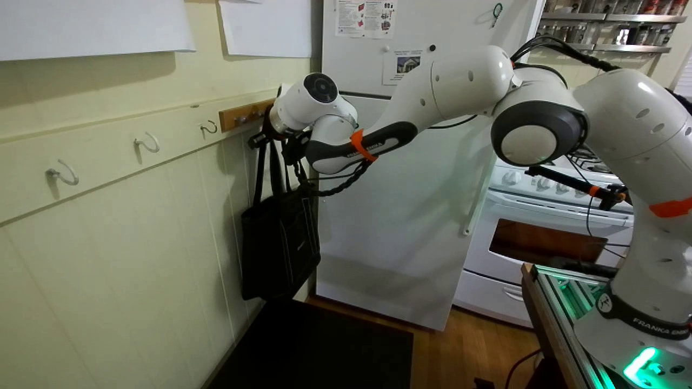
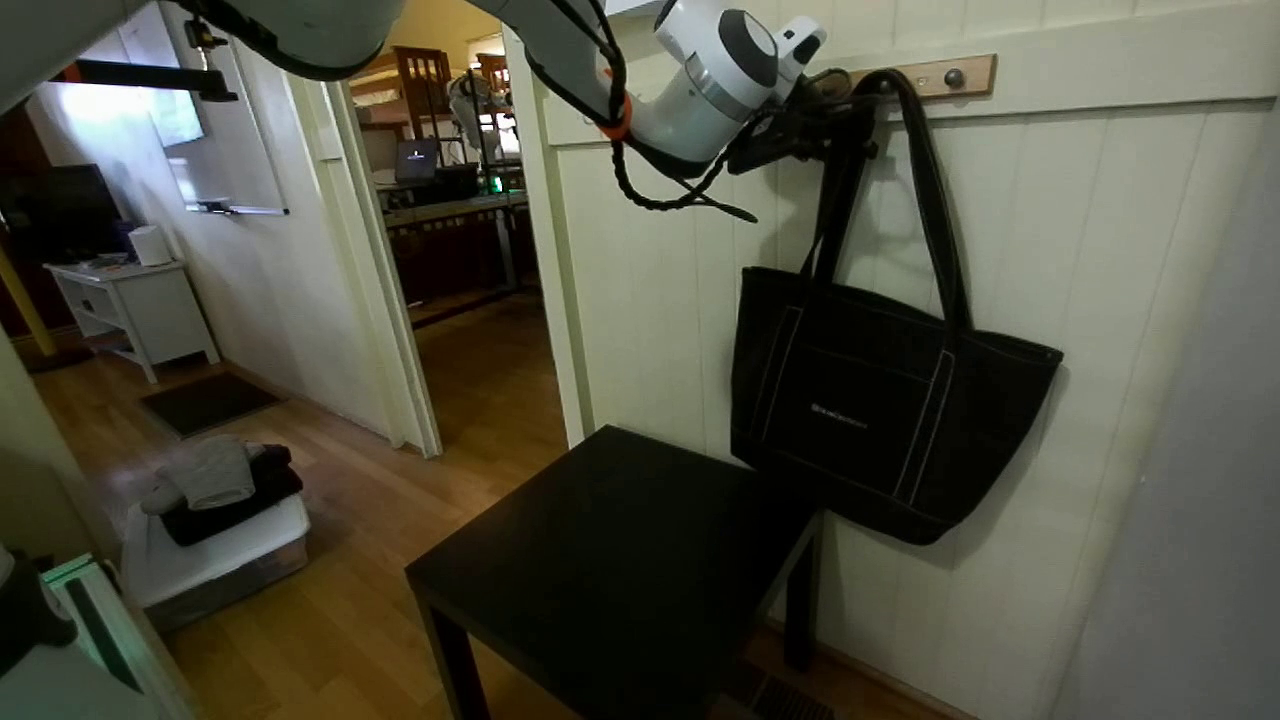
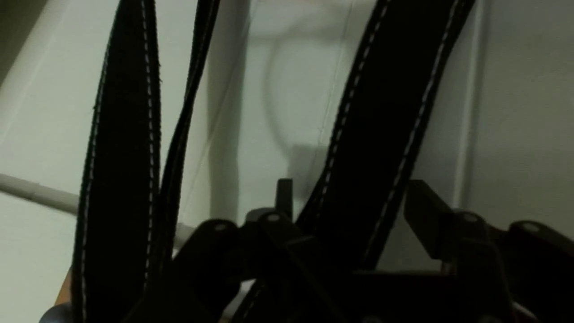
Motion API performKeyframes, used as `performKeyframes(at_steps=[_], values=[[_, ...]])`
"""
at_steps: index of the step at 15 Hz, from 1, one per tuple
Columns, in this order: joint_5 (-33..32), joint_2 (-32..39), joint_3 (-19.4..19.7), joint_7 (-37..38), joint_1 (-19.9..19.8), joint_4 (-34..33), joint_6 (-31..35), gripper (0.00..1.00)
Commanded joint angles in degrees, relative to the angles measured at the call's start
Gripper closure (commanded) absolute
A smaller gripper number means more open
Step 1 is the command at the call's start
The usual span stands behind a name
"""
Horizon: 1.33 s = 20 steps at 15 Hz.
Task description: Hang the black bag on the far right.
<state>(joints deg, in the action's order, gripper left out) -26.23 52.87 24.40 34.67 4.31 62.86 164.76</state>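
Observation:
The black bag [image 1: 278,246] hangs upright against the wall below the small wooden peg strip [image 1: 231,120]. It also shows in an exterior view [image 2: 885,410], with its handles rising to the strip [image 2: 975,76]. A round knob [image 2: 954,78] on the strip's right is bare. My gripper [image 1: 258,141] is at the upper part of the handles, in front of the strip. In the wrist view my gripper [image 3: 350,197] has its fingers apart, with one handle [image 3: 385,112] passing between them. Another handle [image 3: 119,134] lies to the left, outside the fingers. Gripper and wrist hide where the handles meet the pegs.
White hooks [image 1: 65,174] [image 1: 147,143] and a dark hook [image 1: 208,128] are on the wall rail. The fridge [image 1: 389,259] stands beside the bag. A black table [image 2: 610,550] is below, near the bag's bottom. A doorway [image 2: 480,270] opens further along the wall.

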Motion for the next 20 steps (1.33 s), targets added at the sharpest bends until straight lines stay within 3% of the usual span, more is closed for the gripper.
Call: performKeyframes(at_steps=[1,4,6,17,20], values=[[-0.45,-0.03,0.91,0.65,0.53,0.00,0.47,0.65],[-0.80,-1.29,1.26,0.23,0.85,1.21,0.46,0.89],[-1.22,-2.37,1.97,0.30,1.34,2.21,0.56,1.00],[-2.38,-3.89,7.35,1.62,4.28,3.28,0.52,0.98],[-1.87,-5.57,7.04,-0.04,4.12,4.58,0.71,0.98]])
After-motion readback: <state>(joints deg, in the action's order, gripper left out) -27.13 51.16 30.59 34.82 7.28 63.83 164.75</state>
